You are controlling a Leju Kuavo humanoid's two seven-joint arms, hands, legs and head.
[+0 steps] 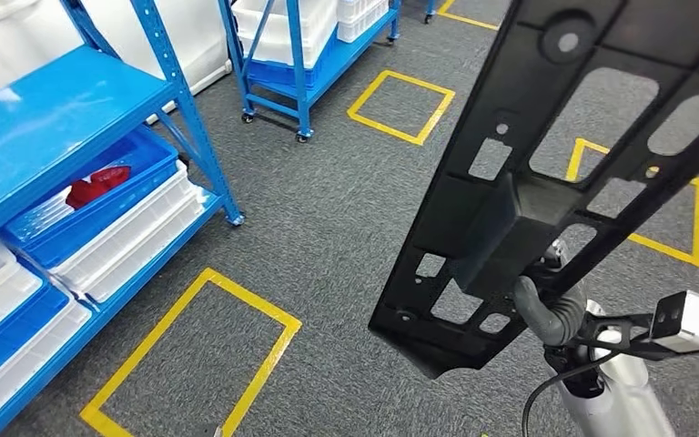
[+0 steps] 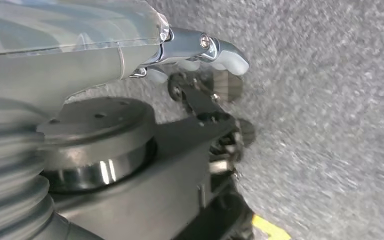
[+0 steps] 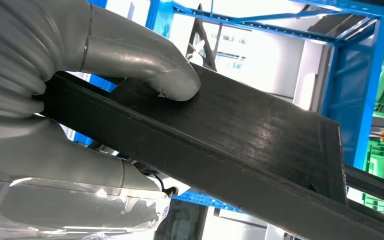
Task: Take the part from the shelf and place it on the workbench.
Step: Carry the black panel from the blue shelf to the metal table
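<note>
A long black plastic part (image 1: pixel 546 155) with many cut-outs runs slantwise from the upper right down to the lower middle of the head view. My right hand (image 1: pixel 551 314) grips it near its lower end, the grey thumb wrapped over one edge. In the right wrist view the thumb (image 3: pixel 175 82) presses on the flat black part (image 3: pixel 240 135) while the fingers (image 3: pixel 80 170) clamp it from the other side. My left hand (image 2: pixel 205 57) hangs over grey carpet, holding nothing, with its thumb stretched out.
A blue shelf (image 1: pixel 55 118) stands at the left with white bins and a blue bin (image 1: pixel 100 196) holding red items. Another blue rack (image 1: pixel 300 55) with white crates stands at the back. Yellow tape squares (image 1: pixel 200 355) mark the grey carpet.
</note>
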